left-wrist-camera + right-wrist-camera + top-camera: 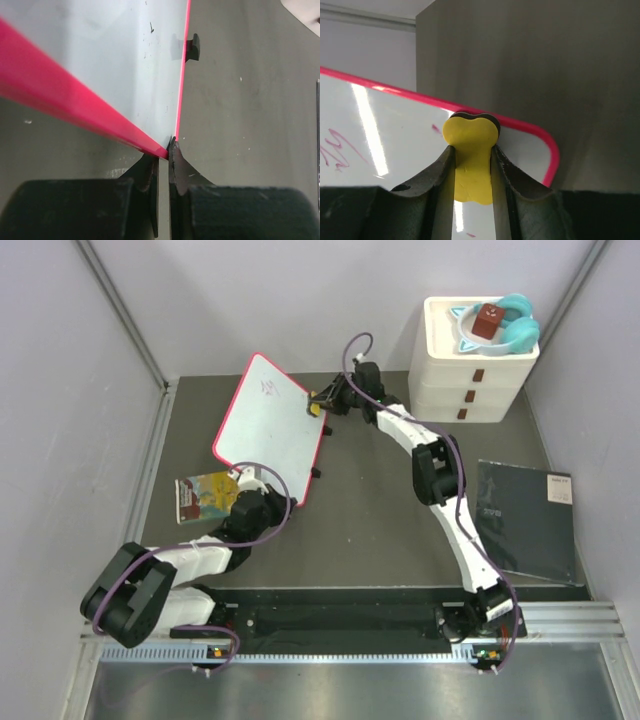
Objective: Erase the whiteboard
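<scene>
The whiteboard (265, 425), white with a thin red-pink frame, lies slanted on the dark table, with a little red handwriting (268, 388) near its far corner. My left gripper (288, 502) is shut on its near corner, and the left wrist view shows the fingertips (175, 155) pinching the frame where two edges of the whiteboard (125, 60) meet. My right gripper (318, 402) is shut on a yellow eraser (315, 410) at the board's far right corner. In the right wrist view the eraser (470, 130) sits between the fingers of the right gripper (472, 150) over the whiteboard (395, 150).
Small black clips (316, 472) stick out from the board's right edge. A colourful booklet (205, 495) lies left of the board. A white drawer unit (470, 370) with teal headphones (505, 325) stands at the back right. A dark flat sheet (525, 520) lies at the right.
</scene>
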Controlling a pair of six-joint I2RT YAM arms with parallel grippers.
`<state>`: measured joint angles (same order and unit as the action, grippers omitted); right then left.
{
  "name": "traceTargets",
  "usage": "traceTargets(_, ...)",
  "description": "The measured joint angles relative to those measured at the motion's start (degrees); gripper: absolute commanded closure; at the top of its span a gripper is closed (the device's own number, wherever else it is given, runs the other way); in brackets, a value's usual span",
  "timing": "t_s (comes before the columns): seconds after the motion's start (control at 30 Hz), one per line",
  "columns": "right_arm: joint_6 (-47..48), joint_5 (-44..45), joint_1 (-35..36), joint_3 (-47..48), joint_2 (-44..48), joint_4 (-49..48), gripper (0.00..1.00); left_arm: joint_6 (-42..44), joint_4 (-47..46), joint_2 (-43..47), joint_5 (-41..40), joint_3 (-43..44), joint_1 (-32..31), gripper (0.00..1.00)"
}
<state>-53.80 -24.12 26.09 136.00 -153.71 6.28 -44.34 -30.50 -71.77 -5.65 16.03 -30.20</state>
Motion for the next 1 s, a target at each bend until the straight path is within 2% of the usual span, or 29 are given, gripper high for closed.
traceTargets(0.13,-4.4,-2.1,-2.3,0.0,-2.3,-2.4,1.0,1.3,-0.8,0.0,0.2,0.3,-0.5,1.0)
traceTargets(0.3,-4.3,-1.1,-2.1,-0.7,-1.7,-2.4,1.0,2.4,-0.9,0.0,0.2,0.5,-0.7,1.0)
traceTargets(0.6,1.7,6.7,1.6,-0.9,2.7,2.7,1.0,3.3,-0.9,-0.4,-0.2,0.5,-0.7,1.0)
traceTargets(1.0,1.7,15.8,5.1,0.4,4.3,1.0,1.0,3.1,-0.8,-0.3,-0.5,0.5,-1.0,1.0)
